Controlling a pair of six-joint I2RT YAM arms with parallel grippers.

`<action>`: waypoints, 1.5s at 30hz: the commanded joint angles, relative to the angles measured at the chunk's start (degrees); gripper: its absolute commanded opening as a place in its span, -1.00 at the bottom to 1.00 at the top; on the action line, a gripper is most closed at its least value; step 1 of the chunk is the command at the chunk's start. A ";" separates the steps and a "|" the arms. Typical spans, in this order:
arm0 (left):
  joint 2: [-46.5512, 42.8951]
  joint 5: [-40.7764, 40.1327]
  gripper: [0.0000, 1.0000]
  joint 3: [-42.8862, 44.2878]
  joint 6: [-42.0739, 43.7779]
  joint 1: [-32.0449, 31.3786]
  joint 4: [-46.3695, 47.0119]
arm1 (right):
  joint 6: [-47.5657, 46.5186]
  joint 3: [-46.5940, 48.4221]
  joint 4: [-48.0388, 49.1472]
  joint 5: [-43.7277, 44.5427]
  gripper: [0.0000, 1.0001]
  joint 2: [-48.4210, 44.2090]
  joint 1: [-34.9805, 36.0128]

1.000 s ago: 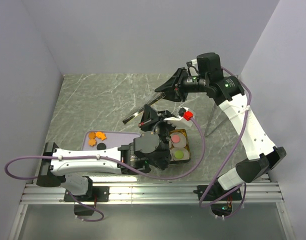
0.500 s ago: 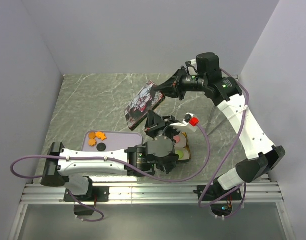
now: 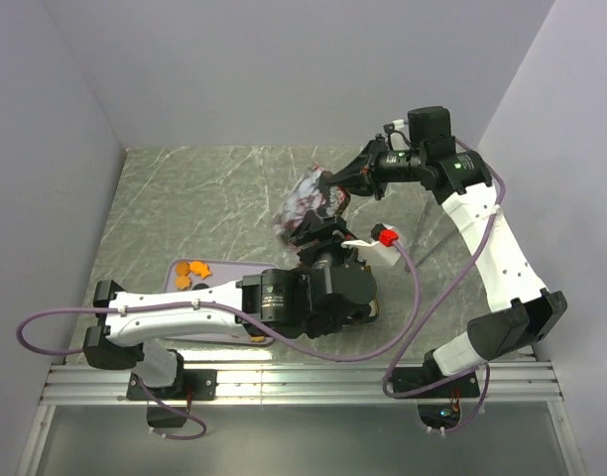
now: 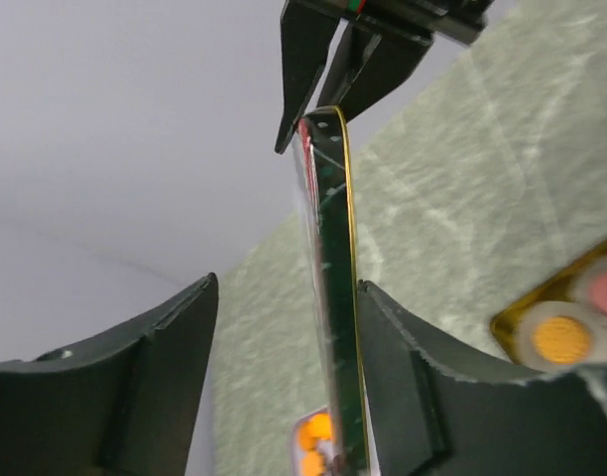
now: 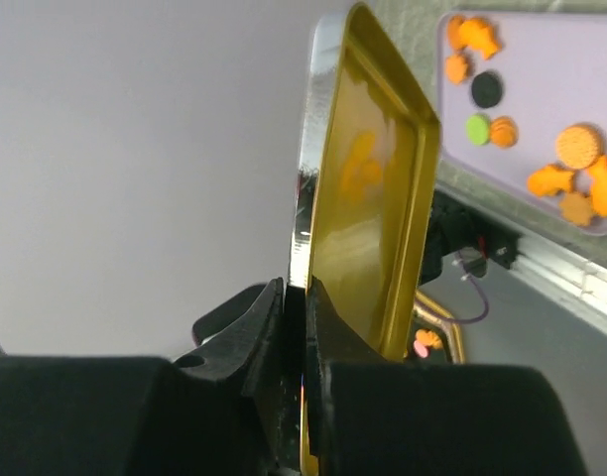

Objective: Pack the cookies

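Right gripper (image 5: 296, 297), clamped on the raised tin lid (image 5: 368, 198), should steady it between the fingers (image 4: 155, 347) of the wide-open left gripper (image 4: 284, 307) for a clean handover; orange cookies (image 5: 579, 147) lie on the lavender tray (image 5: 542, 79).

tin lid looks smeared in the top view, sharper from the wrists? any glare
Top view: the lid is motion-blurred. Right wrist view: sharp, a bright glint down its silver rim, orange reflections inside. Left wrist view: its edge is crisp, the left claw dark and soft.
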 commanded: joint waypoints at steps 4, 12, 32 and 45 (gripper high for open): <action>1.64 12.36 0.45 12.85 -21.15 -0.16 -24.20 | -9.03 -0.78 -0.59 4.68 -1.00 0.16 -6.84; 1.56 27.32 0.61 20.50 -33.29 2.56 -33.61 | -10.70 -7.71 1.34 4.78 -1.00 -4.32 -12.83; -28.84 93.23 0.69 -33.17 -69.41 46.75 3.01 | 16.62 -61.41 58.10 1.17 -1.00 -38.59 -15.03; -25.88 113.02 0.75 -62.28 -94.10 58.64 51.61 | 23.04 -76.17 74.80 1.17 -1.00 -43.35 -15.03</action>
